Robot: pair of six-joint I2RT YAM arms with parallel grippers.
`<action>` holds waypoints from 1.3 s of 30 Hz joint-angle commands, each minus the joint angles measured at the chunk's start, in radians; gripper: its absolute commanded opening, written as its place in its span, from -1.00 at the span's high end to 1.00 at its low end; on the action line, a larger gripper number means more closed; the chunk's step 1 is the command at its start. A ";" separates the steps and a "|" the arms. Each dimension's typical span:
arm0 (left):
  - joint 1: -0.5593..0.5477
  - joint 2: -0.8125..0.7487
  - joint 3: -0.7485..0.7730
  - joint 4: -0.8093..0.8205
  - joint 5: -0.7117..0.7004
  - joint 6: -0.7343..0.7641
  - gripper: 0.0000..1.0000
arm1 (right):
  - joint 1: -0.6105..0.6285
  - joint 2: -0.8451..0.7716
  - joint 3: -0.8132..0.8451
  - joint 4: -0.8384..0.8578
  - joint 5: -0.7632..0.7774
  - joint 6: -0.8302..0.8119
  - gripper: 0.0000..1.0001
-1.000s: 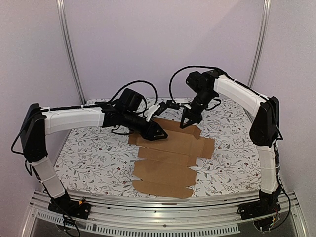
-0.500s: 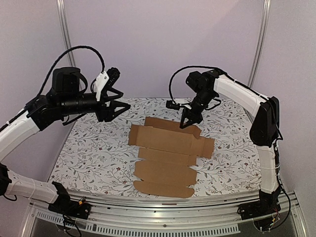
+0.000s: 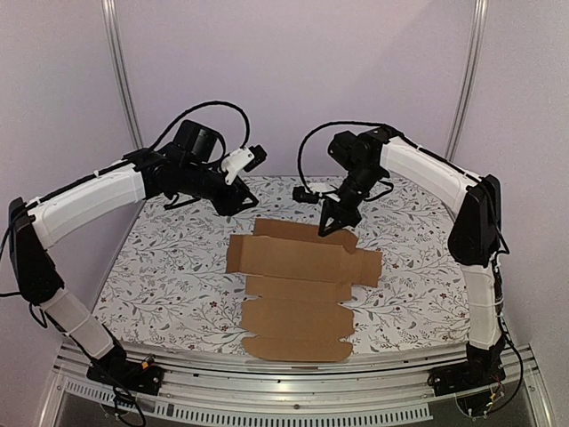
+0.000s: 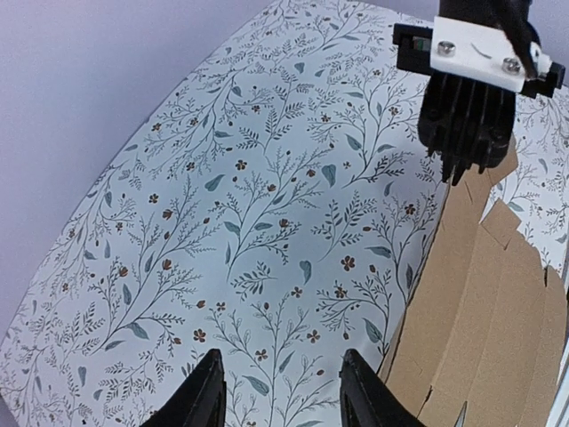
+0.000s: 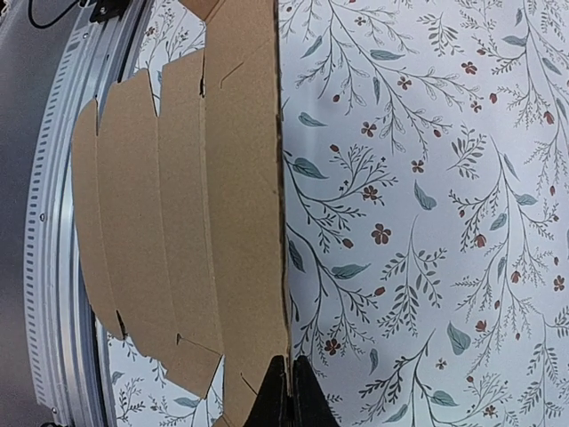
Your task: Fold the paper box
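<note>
Raise box (image 3: pixel 302 262) edge, pinched in right gripper (image 5: pixel 286 382), slowly about its crease. Bring left gripper (image 4: pixel 277 396), spread, rightward to pin it

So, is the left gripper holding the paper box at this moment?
No, in the left wrist view the left gripper is open over the flowered cloth, beside the paper box and not touching it.

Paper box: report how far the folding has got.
Done: nothing folded; the paper box is held up off the table at its far edge. In hand: right fingers are shut on its far edge; left fingers hover open beside it. Left: every fold.
</note>
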 commanded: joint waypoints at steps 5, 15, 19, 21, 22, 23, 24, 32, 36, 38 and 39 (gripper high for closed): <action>-0.019 0.039 0.018 -0.089 0.138 0.022 0.15 | 0.004 -0.033 -0.002 -0.187 -0.014 -0.017 1.00; 0.046 -0.031 -0.010 -0.045 0.022 0.024 0.14 | 0.004 -0.029 -0.003 -0.197 -0.016 -0.026 1.00; 0.037 0.034 0.002 -0.060 0.019 0.023 0.14 | 0.004 -0.031 0.001 -0.199 -0.021 -0.027 1.00; 0.023 0.066 0.016 -0.078 0.017 0.037 0.15 | 0.004 -0.032 0.001 -0.199 -0.021 -0.028 1.00; 0.014 0.077 0.022 -0.089 0.028 0.043 0.15 | 0.005 -0.033 0.001 -0.198 -0.019 -0.027 1.00; 0.003 0.082 0.025 -0.095 0.054 0.048 0.15 | 0.004 -0.035 0.002 -0.195 -0.017 -0.025 1.00; -0.007 0.082 0.024 -0.098 0.078 0.053 0.15 | 0.004 -0.035 0.003 -0.193 -0.015 -0.023 1.00; -0.050 0.044 -0.011 -0.101 0.200 0.060 0.13 | 0.004 -0.024 0.011 -0.197 -0.013 -0.019 1.00; -0.060 0.049 -0.014 -0.107 0.236 0.060 0.13 | 0.005 -0.018 0.018 -0.201 -0.018 -0.019 1.00; -0.068 0.067 -0.006 -0.113 0.247 0.063 0.13 | 0.004 -0.016 0.024 -0.205 -0.022 -0.019 1.00; -0.074 0.076 -0.004 -0.113 0.257 0.062 0.14 | 0.005 -0.016 0.025 -0.205 -0.025 -0.019 1.00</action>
